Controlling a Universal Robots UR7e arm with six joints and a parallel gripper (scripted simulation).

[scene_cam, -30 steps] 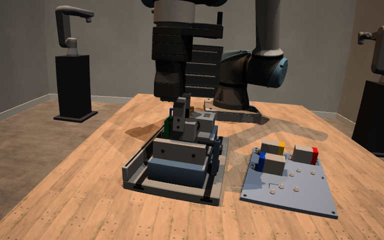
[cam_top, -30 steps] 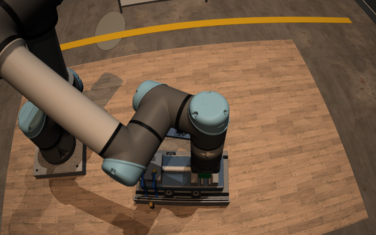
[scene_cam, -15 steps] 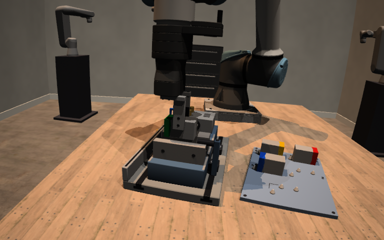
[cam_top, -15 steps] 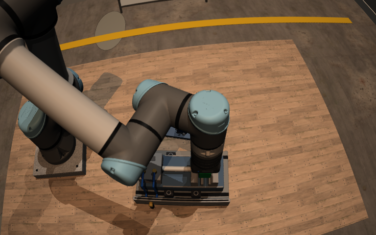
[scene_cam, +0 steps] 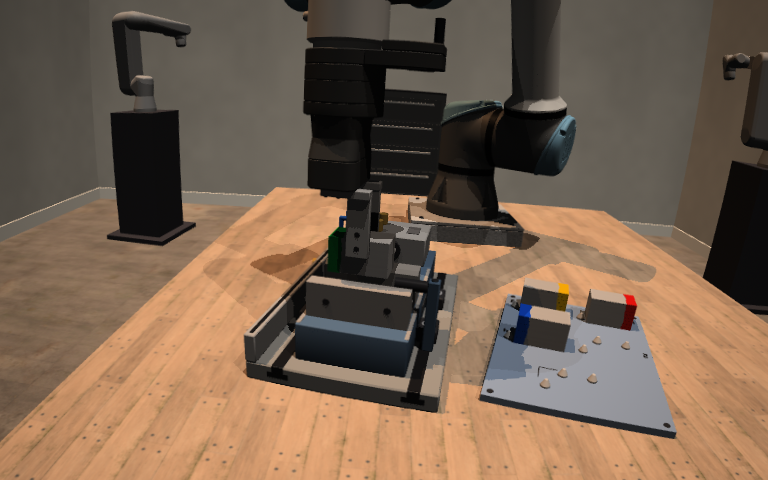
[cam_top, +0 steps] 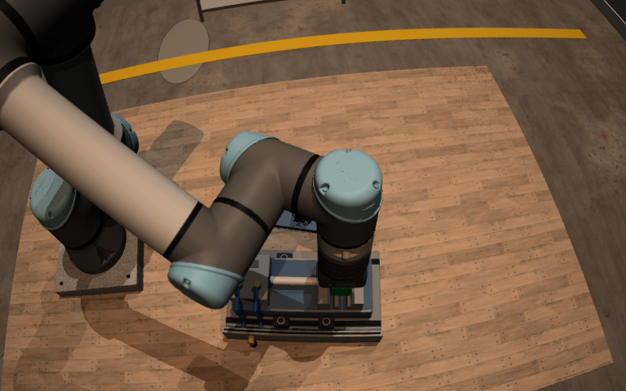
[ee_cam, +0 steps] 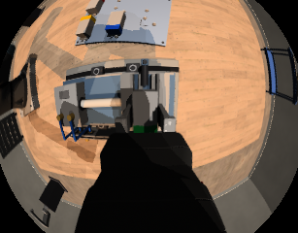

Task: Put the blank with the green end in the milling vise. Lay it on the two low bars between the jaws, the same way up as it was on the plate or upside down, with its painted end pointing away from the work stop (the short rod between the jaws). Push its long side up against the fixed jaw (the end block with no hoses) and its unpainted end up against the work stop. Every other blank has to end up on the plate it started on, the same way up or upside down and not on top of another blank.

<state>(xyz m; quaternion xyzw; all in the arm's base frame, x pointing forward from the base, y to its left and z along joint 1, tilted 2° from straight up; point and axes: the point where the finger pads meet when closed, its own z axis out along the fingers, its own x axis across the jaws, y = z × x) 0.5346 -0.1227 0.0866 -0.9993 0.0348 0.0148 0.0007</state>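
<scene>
My gripper (scene_cam: 362,252) (ee_cam: 145,111) is shut on the blank with the green end (cam_top: 341,291) (scene_cam: 336,249) (ee_cam: 145,128). It holds the blank level and low over the milling vise (cam_top: 301,323) (scene_cam: 346,347) (ee_cam: 71,99), between the jaws. In the exterior view the green end points left, and the grey body sits behind the fixed jaw (scene_cam: 357,303), the near block without hoses. The blue hoses (cam_top: 239,302) are at the vise's other end. I cannot tell whether the blank touches the low bars or the work stop, as the wrist hides them.
The blue-grey plate (scene_cam: 602,392) (ee_cam: 155,22) lies right of the vise. On it stand the blanks with yellow (scene_cam: 546,294) (ee_cam: 84,26), red (scene_cam: 608,308) (ee_cam: 96,3) and blue (scene_cam: 546,327) (ee_cam: 114,22) ends. The arm's base (cam_top: 98,261) is bolted to the wooden table.
</scene>
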